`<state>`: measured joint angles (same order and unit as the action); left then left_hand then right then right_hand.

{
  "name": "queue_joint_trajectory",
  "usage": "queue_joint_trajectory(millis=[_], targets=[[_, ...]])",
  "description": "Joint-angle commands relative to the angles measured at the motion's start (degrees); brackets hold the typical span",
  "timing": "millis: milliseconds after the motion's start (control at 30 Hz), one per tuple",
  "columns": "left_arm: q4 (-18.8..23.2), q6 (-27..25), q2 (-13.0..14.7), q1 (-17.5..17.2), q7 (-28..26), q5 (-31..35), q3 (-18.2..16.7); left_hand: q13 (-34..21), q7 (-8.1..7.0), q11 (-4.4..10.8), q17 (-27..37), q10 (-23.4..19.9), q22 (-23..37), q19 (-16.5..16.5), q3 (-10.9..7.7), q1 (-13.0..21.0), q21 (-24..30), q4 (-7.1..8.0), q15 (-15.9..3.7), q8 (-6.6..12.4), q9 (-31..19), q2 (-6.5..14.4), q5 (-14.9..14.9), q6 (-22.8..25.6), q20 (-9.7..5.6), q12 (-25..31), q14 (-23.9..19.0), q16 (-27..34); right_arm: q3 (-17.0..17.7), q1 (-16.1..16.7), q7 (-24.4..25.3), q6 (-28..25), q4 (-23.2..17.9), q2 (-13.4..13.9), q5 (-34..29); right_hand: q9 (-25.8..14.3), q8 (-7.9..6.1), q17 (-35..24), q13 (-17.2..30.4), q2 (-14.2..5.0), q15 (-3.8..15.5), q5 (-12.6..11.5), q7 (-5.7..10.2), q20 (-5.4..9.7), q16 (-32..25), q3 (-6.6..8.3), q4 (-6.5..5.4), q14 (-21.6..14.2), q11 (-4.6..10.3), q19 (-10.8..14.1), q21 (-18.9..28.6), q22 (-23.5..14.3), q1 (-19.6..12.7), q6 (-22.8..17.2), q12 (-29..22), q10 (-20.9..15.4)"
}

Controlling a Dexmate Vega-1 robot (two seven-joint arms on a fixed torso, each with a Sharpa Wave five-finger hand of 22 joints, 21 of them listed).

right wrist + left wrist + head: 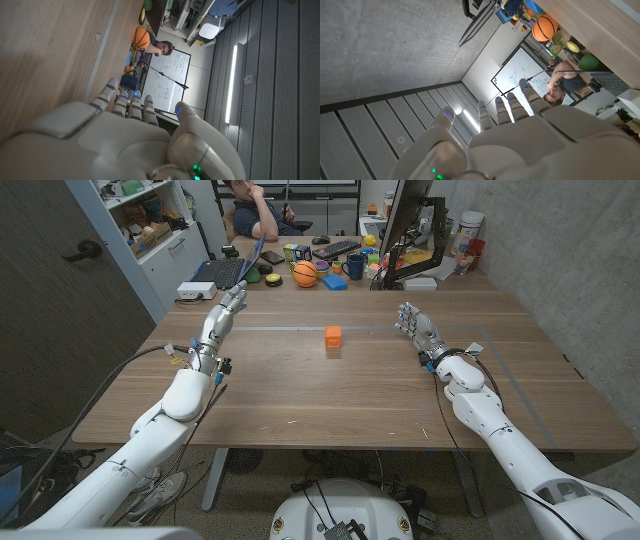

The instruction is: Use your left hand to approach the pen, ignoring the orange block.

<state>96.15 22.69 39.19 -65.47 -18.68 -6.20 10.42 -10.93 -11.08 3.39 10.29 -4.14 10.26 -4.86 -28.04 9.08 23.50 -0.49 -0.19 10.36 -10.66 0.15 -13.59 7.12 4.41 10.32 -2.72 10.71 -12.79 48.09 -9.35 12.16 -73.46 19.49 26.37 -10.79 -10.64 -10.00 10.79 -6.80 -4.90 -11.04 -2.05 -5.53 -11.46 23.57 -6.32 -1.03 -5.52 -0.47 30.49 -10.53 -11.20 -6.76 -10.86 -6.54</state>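
On desk [300, 395] far left, left hand [228, 308] spread, holds nothing. Pen visible; judged light, stiff, slippery: pinch at mid-barrel. Orange block [332, 336] at centre, ignore.

From my head I look steeply down over the brown wooden table [330, 390], both arms entering from the bottom corners. My left wrist camera sits close behind my white left hand [520, 130], turned upward toward what seems the ceiling. My right wrist camera hugs my white right hand [125, 135]. All three share the round orange basketball [305, 274].
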Motion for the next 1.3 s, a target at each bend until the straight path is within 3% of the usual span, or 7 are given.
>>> queue_joint_trajectory(millis=[33,267,600,933,1100,1200,1300], targets=[[7.73,-5.66,0.62,-5.65,-7.87,14.00,-4.55,-0.17,-0.96,0.53,0.13,0.75,0.34,0.61,-0.11,0.58,-0.40,-0.74,0.34,-0.18,-0.10,-0.73,-0.37,-0.87,0.40,-0.05,0.96,-0.16,-0.30,-0.62,-0.45,-0.12,0.47,-0.51,-0.56,-0.13,-0.12,-0.32,0.21,0.07,-0.36,-0.30,-0.12,-0.28,-0.31,0.25,0.08,0.14,0.22,0.19,-0.10,-0.16,-0.64,-0.11,-0.27,-0.29],[12.65,-13.25,0.39,-8.27,-11.53,23.15,-6.27,-0.17,-1.44,1.10,0.18,1.70,0.38,1.44,-0.12,1.13,-1.06,-1.49,0.69,-0.20,-0.11,-1.10,-0.45,-2.19,0.87,0.00,1.79,-0.14,-0.35,-0.87,-0.49,-0.11,0.76,-0.63,-0.75,-0.13,-0.12,-0.32,0.21,0.09,-0.34,-0.30,-0.08,-0.28,-0.31,0.22,0.08,0.15,0.21,0.22,-0.19,-0.16,-0.65,-0.07,-0.29,-0.33],[20.32,-31.34,-1.17,-11.16,-14.65,37.17,-5.34,-0.18,-1.48,1.47,0.22,3.80,0.41,2.92,-0.28,2.74,-2.26,-3.26,1.26,-0.13,-0.13,-1.87,-0.46,-4.39,2.15,-0.05,3.75,-0.21,-0.66,-1.43,-1.02,0.05,1.42,-0.62,-1.17,-0.13,-0.13,-0.33,0.21,0.17,-0.31,-0.29,-0.12,-0.31,-0.31,0.12,0.05,0.17,0.24,0.27,-0.30,-0.16,-0.59,-0.04,-0.28,-0.28],[23.11,-40.70,-1.45,-11.91,-15.67,44.36,-3.16,-0.24,-1.47,1.31,0.29,6.14,0.43,3.50,-0.27,5.36,-3.34,-6.05,2.00,-0.12,-0.19,-3.70,-0.35,-7.62,4.23,0.06,5.75,-0.10,-0.76,-1.96,-1.41,0.35,2.26,-0.95,-1.12,-0.13,-0.11,-0.37,0.22,0.31,-0.29,-0.27,-0.17,-0.33,-0.33,-0.07,-0.06,0.18,0.30,0.29,-0.46,-0.17,-0.42,0.07,-0.30,-0.29],[23.80,-46.14,-2.05,-11.49,-16.35,48.69,-1.31,-0.26,-1.50,1.27,0.30,6.64,0.42,2.54,-0.33,6.78,-3.35,-7.20,1.96,-0.01,-0.24,-4.37,-0.47,-8.97,5.42,0.23,5.83,0.14,-0.79,-2.10,-1.57,0.65,2.63,-1.03,-1.10,-0.14,-0.12,-0.38,0.22,0.37,-0.26,-0.26,-0.17,-0.37,-0.35,-0.16,-0.12,0.17,0.26,0.31,-0.52,-0.18,-0.32,0.07,-0.30,-0.29],[24.11,-49.03,-2.51,-11.24,-15.98,50.12,-0.36,-0.29,-1.53,1.34,0.30,6.60,0.41,1.27,-0.45,8.30,-3.28,-8.13,1.88,0.29,-0.30,-4.82,-0.64,-9.60,7.19,0.51,5.45,0.44,-0.70,-2.10,-1.64,0.65,2.68,-1.14,-0.88,-0.14,-0.11,-0.40,0.22,0.42,-0.31,-0.25,-0.24,-0.45,-0.34,-0.24,-0.17,0.21,0.30,0.28,-0.59,-0.18,-0.24,0.15,-0.29,-0.26],[24.25,-51.81,-3.44,-10.94,-15.76,50.86,0.53,-0.30,-1.54,1.44,0.31,6.76,0.42,0.87,-0.46,8.80,-3.29,-8.38,2.11,0.38,-0.33,-5.00,-0.68,-9.84,7.62,0.54,5.45,0.48,-0.74,-2.09,-1.72,1.00,2.85,-1.09,-1.01,-0.14,-0.11,-0.40,0.22,0.45,-0.28,-0.25,-0.24,-0.42,-0.36,-0.29,-0.20,0.18,0.27,0.26,-0.64,-0.18,-0.18,0.15,-0.29,-0.25]])
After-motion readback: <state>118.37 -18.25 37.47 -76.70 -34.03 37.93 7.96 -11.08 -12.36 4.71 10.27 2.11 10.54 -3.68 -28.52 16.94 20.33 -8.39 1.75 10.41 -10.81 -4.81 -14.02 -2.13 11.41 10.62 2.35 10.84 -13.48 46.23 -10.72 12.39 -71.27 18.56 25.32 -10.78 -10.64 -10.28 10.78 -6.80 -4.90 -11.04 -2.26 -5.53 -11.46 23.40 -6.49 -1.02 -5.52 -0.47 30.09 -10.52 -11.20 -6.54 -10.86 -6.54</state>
